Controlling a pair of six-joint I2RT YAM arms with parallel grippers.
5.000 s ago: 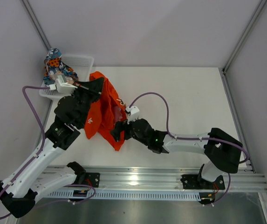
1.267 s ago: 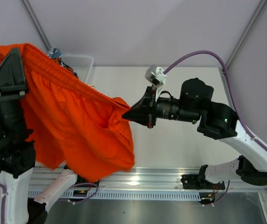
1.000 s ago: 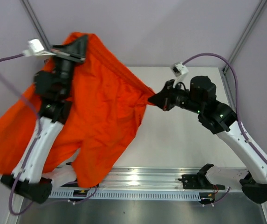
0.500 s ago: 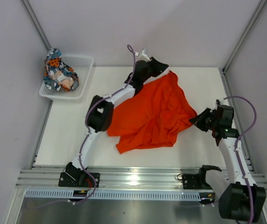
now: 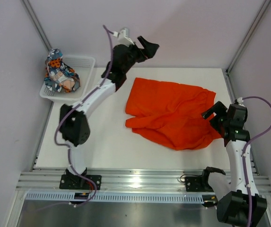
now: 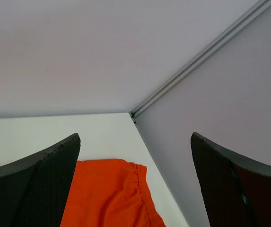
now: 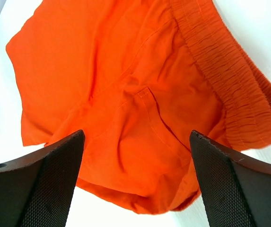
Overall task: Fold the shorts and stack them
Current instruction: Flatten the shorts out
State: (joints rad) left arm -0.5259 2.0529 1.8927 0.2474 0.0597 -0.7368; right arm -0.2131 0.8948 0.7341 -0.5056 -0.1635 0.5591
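Observation:
The orange shorts lie spread and rumpled on the white table, right of centre, with nothing holding them. My left gripper hangs open above the table's far edge, past the shorts' far left corner. In the left wrist view the left gripper is empty, with an orange corner below it. My right gripper stands open at the shorts' right edge. In the right wrist view the right gripper is open over the orange cloth, beside the gathered waistband. The printed shorts sit bunched in the basket.
A white mesh basket stands at the table's far left corner. Grey walls close in the table on the left, back and right, with a metal post at the right. A metal rail runs along the near edge.
Both grippers have opened and let go of the orange shorts, which now lie flatter and further right on the table. The left gripper has come down a little and drawn back to the far edge.

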